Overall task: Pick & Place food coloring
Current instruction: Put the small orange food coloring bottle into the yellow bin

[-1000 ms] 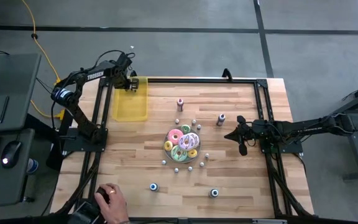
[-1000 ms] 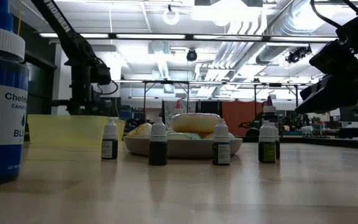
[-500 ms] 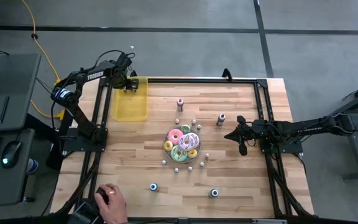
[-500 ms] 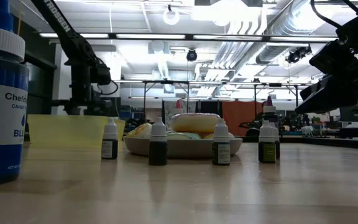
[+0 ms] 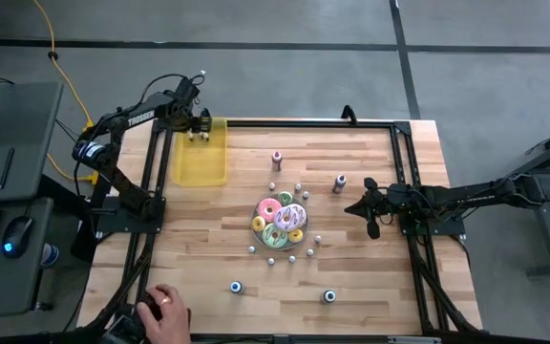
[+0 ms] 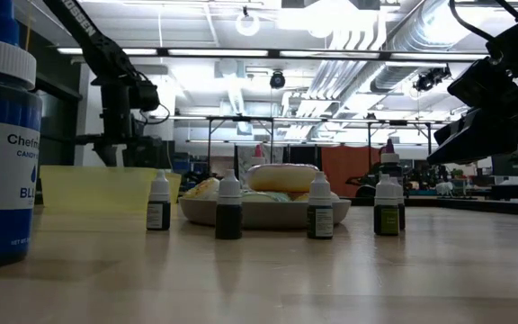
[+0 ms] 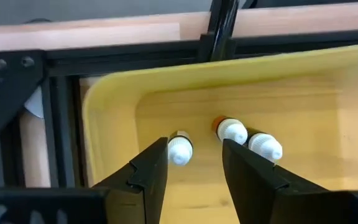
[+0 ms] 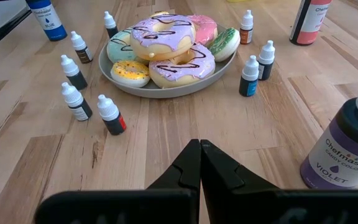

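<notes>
wooden tabletop (image 5: 370, 277) carries the whole layout. my left gripper (image 7: 194, 163) hangs over the yellow bin (image 7: 291, 81), fingers apart, three dropper bottles (image 7: 180, 149) lying directly below it. my right gripper (image 8: 200, 163) waits pressed together, with the doughnut plate (image 8: 166, 90) and ringed food coloring bottles (image 8: 109, 115) just ahead.

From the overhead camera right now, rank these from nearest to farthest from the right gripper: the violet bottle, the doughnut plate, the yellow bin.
Measured from the right gripper, at the table's right side:
1. The violet bottle, just beside the gripper, toward the far edge.
2. The doughnut plate, at the table's middle.
3. The yellow bin, at the far left corner, where the left gripper hangs over it.
</notes>
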Robot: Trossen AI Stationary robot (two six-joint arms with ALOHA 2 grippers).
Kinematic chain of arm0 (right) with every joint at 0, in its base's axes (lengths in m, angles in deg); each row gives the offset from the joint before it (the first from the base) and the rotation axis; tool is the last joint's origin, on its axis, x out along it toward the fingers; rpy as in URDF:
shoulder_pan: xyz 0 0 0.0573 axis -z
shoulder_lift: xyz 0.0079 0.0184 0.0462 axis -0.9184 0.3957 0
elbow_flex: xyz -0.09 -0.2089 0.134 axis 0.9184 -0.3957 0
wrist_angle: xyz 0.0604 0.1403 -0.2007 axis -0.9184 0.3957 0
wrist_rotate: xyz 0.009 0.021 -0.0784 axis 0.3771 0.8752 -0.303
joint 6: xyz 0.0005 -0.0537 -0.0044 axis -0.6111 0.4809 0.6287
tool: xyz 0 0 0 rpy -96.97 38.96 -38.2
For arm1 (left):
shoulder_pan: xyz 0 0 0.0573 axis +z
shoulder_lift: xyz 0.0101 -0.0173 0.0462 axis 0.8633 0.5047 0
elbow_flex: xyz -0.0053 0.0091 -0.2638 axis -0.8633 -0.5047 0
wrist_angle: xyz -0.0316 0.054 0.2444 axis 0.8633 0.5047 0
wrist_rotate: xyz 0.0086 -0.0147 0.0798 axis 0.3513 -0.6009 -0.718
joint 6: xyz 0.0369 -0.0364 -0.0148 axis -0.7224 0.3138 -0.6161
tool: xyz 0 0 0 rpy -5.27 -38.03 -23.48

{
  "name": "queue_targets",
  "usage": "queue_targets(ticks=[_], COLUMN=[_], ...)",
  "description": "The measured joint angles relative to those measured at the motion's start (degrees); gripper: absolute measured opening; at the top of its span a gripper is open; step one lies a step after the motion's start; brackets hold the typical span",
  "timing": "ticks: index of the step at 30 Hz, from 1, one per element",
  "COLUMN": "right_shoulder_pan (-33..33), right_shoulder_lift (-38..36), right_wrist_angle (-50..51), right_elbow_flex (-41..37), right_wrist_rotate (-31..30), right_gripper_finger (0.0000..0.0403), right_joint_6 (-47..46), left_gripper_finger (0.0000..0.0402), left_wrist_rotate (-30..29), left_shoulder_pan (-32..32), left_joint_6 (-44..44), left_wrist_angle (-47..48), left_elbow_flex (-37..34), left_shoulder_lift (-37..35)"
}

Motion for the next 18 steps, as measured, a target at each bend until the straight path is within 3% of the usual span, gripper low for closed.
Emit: queue_targets(ticks=[9, 18], right_shoulder_pan=[0.0, 0.01], right_shoulder_lift=[0.0, 0.01], right_wrist_angle=[0.0, 0.0], right_elbow_flex=[0.0, 0.0], right_wrist_rotate=[0.0, 0.0], right_gripper_finger=[0.0, 0.0], right_joint_6=[0.0, 0.0], left_gripper_finger=[0.0148, 0.0148], left_wrist_rotate=[-0.05, 1.22], left_shoulder_pan=[-0.84, -9.37], left_joint_6=[0.0, -7.42], left_wrist_angle=[-2.59, -6.32], left_elbow_flex=[0.0, 2.25], left_shoulder_lift=[-9.16, -18.09])
